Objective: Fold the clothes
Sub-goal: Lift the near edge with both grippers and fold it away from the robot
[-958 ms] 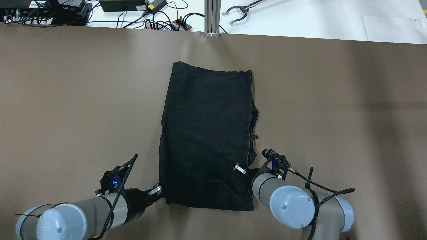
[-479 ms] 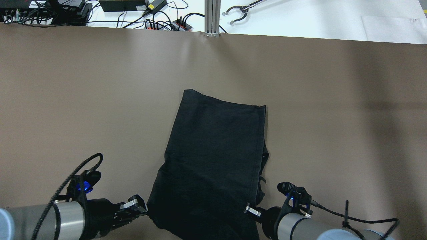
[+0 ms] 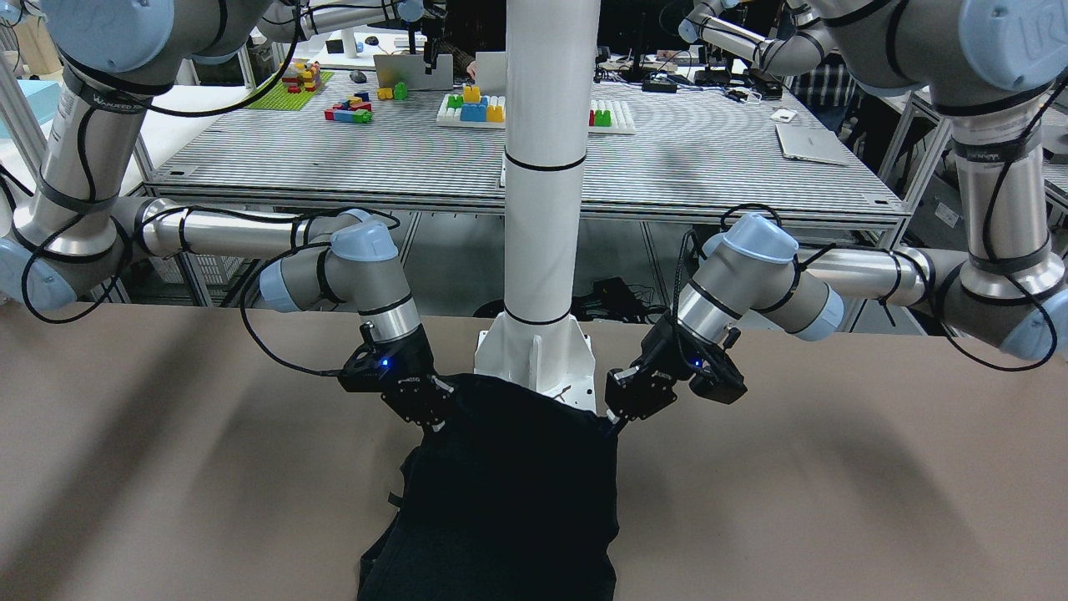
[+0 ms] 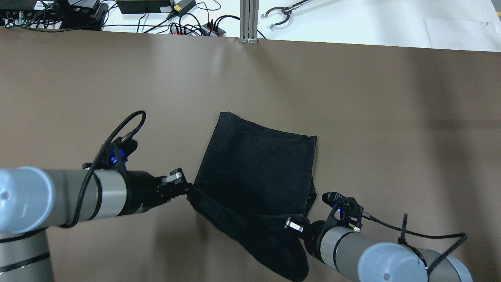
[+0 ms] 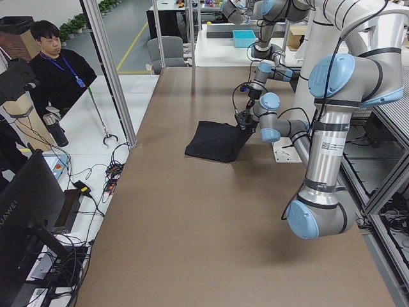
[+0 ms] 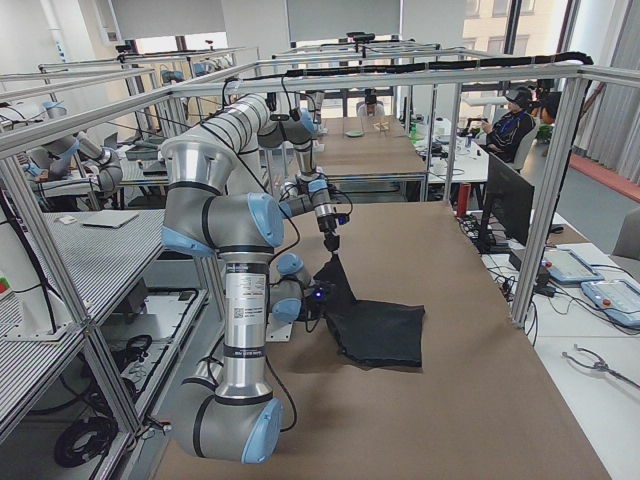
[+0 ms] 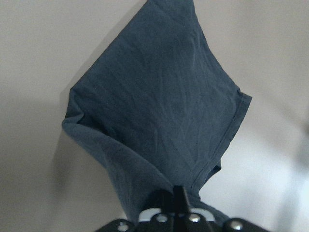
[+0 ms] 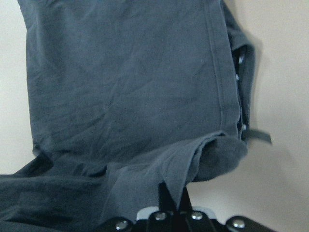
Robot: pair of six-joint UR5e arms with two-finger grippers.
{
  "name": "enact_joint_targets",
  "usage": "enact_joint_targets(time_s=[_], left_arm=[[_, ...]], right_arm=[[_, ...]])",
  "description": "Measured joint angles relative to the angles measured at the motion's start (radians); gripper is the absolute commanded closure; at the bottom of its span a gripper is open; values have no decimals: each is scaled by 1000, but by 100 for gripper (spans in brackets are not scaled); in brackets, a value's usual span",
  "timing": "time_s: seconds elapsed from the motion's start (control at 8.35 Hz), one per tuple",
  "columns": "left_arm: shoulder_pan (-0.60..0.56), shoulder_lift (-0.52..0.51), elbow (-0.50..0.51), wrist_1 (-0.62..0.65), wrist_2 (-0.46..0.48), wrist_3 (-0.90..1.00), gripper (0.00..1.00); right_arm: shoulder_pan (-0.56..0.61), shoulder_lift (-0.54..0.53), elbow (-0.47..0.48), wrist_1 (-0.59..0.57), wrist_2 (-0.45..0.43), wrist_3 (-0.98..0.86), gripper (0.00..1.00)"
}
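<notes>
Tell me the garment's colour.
The garment is plain black, clearest in the overhead exterior view.

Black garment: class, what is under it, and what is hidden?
The brown table lies under the black garment, whose far part rests flat on it. The near edge hangs lifted, pinched by the left end effector and right end effector. Anything beneath the cloth is covered.

The word "HUAWEI" stands on the back of the black monitor [image 5: 29,214], at eight o'clock in the left side view. Print on the right arm [image 3: 83,159], at ten o'clock, is too small to read.
</notes>
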Motion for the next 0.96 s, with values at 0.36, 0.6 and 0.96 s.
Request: enact_joint_targets(time_s=[0.36, 0.6, 0.96], left_arm=[[-152, -198, 176, 129, -46, 115, 100], [-209, -313, 318, 139, -48, 145, 100], [-261, -464, 552, 135, -44, 188, 98]], right_arm=[[148, 56, -127, -5, 26, -113, 100], [213, 106, -217, -5, 41, -150, 100], [254, 175, -322, -4, 50, -177, 92]])
